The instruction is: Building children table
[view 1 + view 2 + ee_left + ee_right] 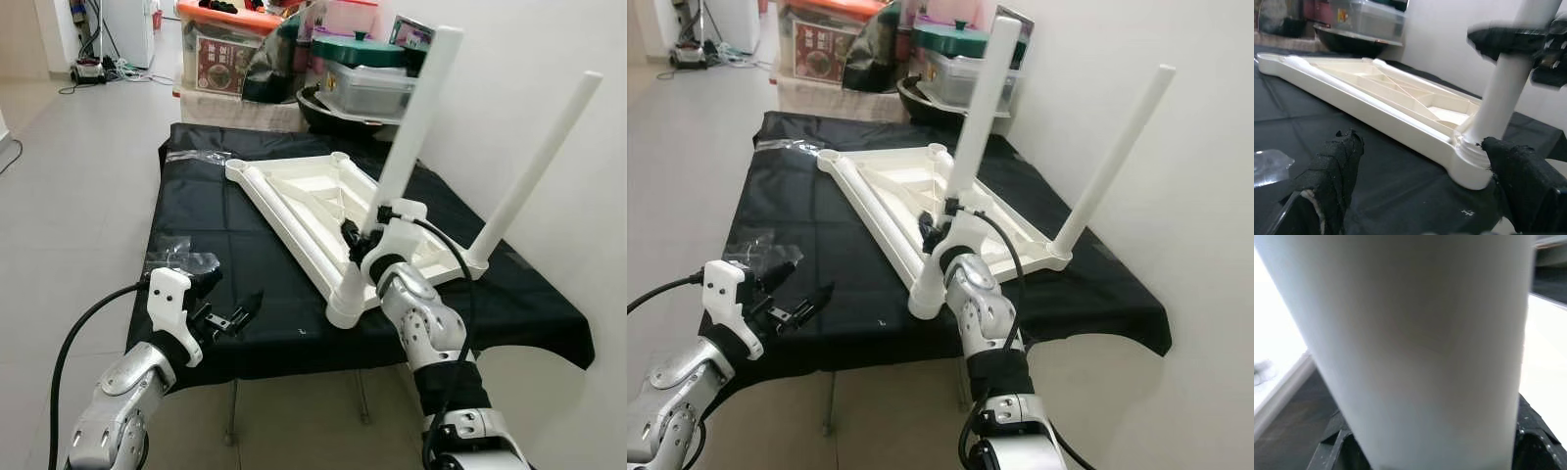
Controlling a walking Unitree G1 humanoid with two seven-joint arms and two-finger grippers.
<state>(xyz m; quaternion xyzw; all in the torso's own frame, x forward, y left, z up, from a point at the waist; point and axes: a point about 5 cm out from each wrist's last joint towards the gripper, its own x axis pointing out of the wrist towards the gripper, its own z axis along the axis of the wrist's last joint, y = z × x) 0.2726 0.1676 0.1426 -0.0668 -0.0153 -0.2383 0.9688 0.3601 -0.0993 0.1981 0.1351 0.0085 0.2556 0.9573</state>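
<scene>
presently, item one: upturned white plastic children's tabletop (313,201), ribbed underside showing, lying flat on a black cloth-covered work table (235,264) beside a white wall. its near corner reaches almost to the table's front edge.

item two: white plastic tube leg (411,137), seated in the near corner socket (345,305), long axis rising up and leaning away toward the wall. item three: second white tube leg (534,171), already standing in the right-hand corner, leaning much the same way. the two far corner sockets look open, no legs in them.

item four: right gripper (361,238), black fingers closed round the lower part of the near leg, just above the socket; the right wrist view has the white tube pressed close between its fingers. judged to be seating or twisting the leg home.

item five: left gripper (230,318), fingers spread wide, holding nothing, hovering at the table's front edge left of the near corner. in the left wrist view the socket and leg base lie straight ahead, between the two padded fingers (1332,176) but apart from them.

relation of note: the near socket lies to the right of the left gripper and directly below the right one, so the right arm is the nearer; the left could steady the corner.

sundry: crumpled clear plastic bag (181,257) on the cloth near the left gripper; stacked storage boxes (235,49) beyond the table.
</scene>
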